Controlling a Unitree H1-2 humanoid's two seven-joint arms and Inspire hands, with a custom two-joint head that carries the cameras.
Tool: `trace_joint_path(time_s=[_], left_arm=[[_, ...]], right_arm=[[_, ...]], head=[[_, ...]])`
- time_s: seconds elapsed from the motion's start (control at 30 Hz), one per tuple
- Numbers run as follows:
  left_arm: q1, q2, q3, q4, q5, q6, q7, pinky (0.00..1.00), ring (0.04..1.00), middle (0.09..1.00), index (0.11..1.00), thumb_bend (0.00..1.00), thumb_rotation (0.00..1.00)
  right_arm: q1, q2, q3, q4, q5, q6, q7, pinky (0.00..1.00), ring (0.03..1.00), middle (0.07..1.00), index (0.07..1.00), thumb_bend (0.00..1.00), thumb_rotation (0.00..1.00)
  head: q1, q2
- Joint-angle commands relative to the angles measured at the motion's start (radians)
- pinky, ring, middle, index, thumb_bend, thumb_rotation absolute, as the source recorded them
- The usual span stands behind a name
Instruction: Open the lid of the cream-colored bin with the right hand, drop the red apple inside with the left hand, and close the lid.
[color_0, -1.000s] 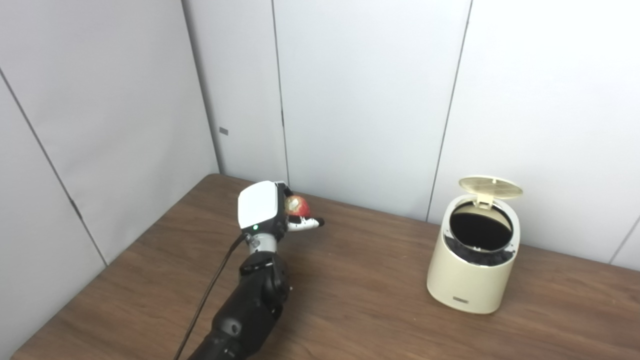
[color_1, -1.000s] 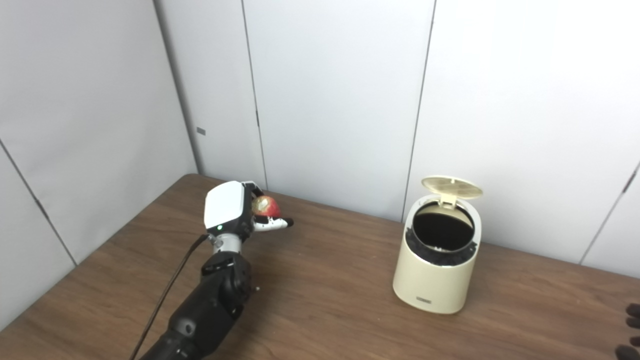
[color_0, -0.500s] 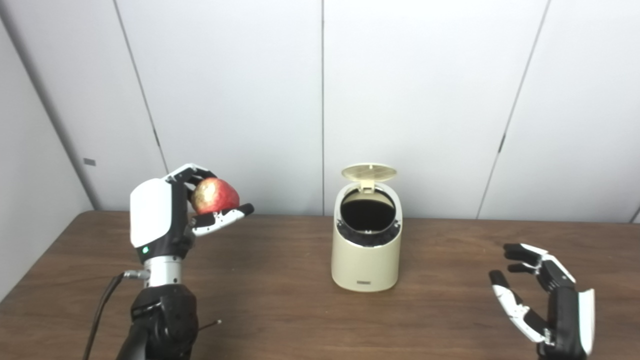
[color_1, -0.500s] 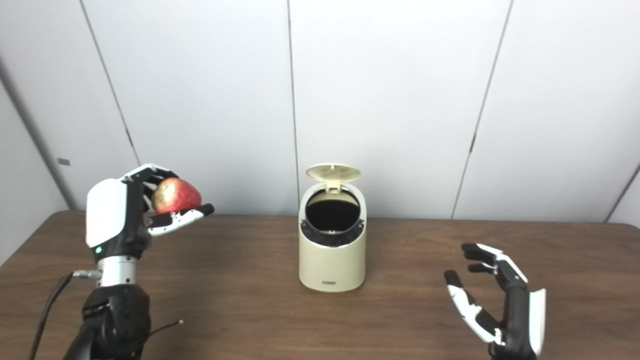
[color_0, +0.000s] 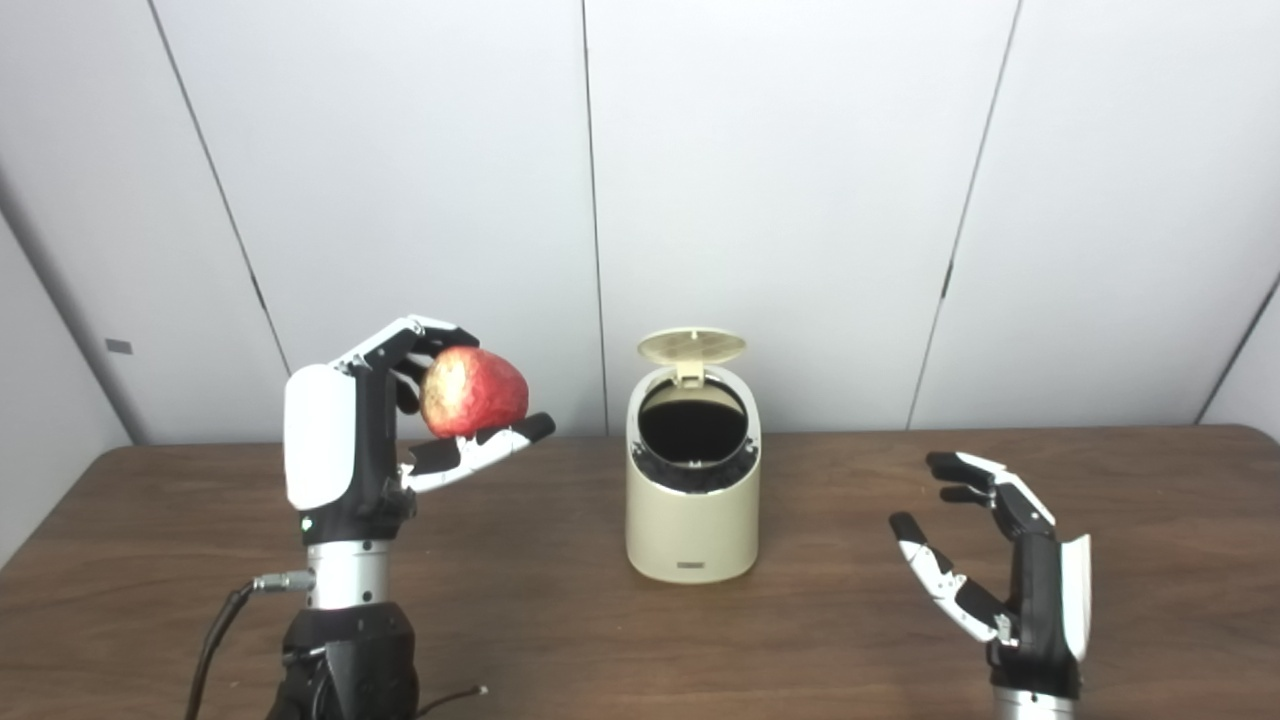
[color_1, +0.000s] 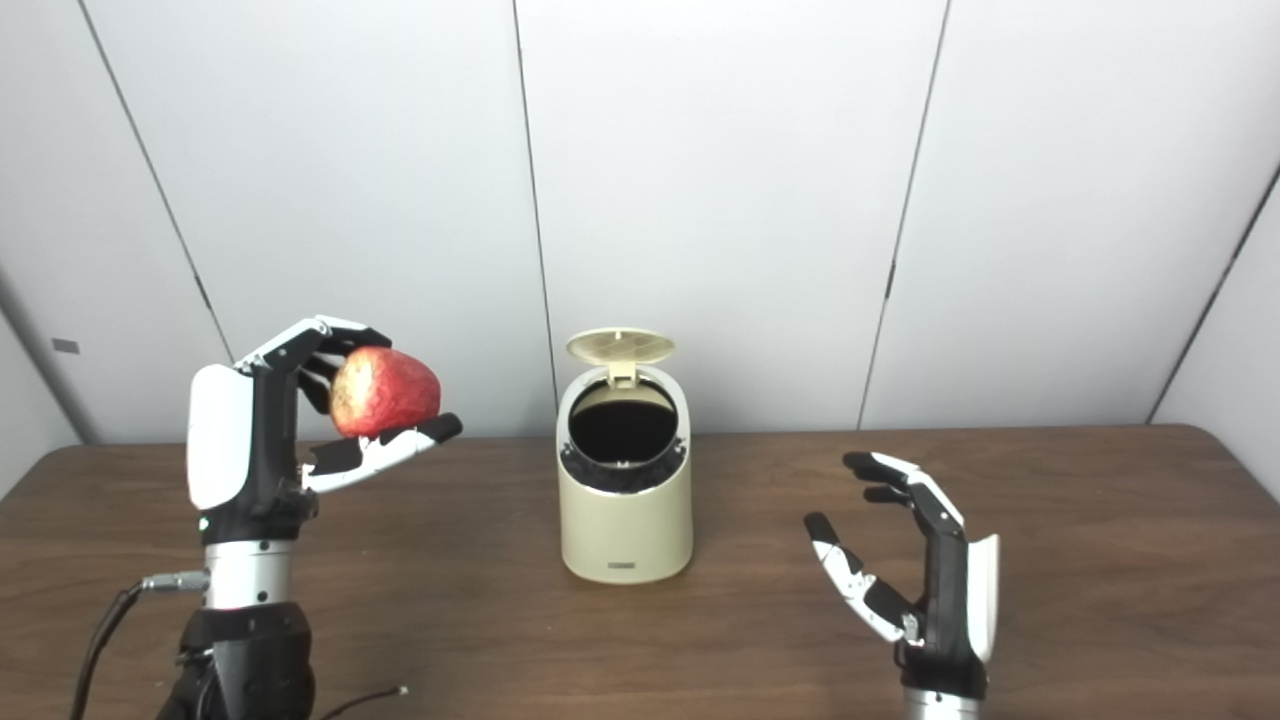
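The cream-colored bin (color_0: 692, 525) stands mid-table with its round lid (color_0: 692, 347) flipped up at the back, so the dark opening shows. My left hand (color_0: 370, 440) is raised above the table to the left of the bin and is shut on the red apple (color_0: 472, 392), which rests between fingers and thumb at about the height of the lid. To the right of the bin my right hand (color_0: 1005, 570) is held upright well above the table, open, with nothing in it.
The brown wooden table (color_0: 840, 640) runs the full width of the view. White wall panels stand right behind it. A black cable (color_0: 215, 645) trails from my left wrist toward the lower left.
The camera has swung right, bringing the bin to centre and the right hand into view. My left hand with the apple has risen and come a little closer to the bin.
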Motion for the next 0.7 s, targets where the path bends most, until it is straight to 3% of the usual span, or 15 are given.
trace_joint_path(time_s=[0.0,0.13,0.37,0.67], left_arm=[[-0.056,-0.013,-0.008,-0.001,-0.005,-0.042,-0.001,0.27,0.387,0.476,0.528,0.50,0.00],[-0.072,-0.040,-0.036,0.028,0.003,-0.092,-0.005,0.27,0.397,0.479,0.515,0.50,0.00],[-0.108,-0.080,-0.064,0.110,0.016,-0.152,0.006,0.27,0.400,0.485,0.510,0.50,0.00],[-0.156,-0.128,-0.059,0.213,0.025,-0.088,-0.021,0.31,0.409,0.469,0.523,0.50,0.00]], right_arm=[[0.046,0.022,0.030,0.070,-0.011,-0.031,-0.019,0.57,0.662,0.673,0.643,0.29,0.22],[0.044,0.024,0.033,0.076,-0.004,-0.031,-0.021,0.58,0.665,0.678,0.649,0.30,0.27],[0.040,0.026,0.036,0.086,-0.017,-0.031,-0.033,0.58,0.665,0.681,0.656,0.30,0.26],[0.036,0.020,0.061,0.087,-0.034,-0.031,-0.073,0.57,0.661,0.673,0.649,0.30,0.21]], head=[[-0.002,0.001],[-0.004,0.001],[-0.012,0.000],[-0.026,0.010]])
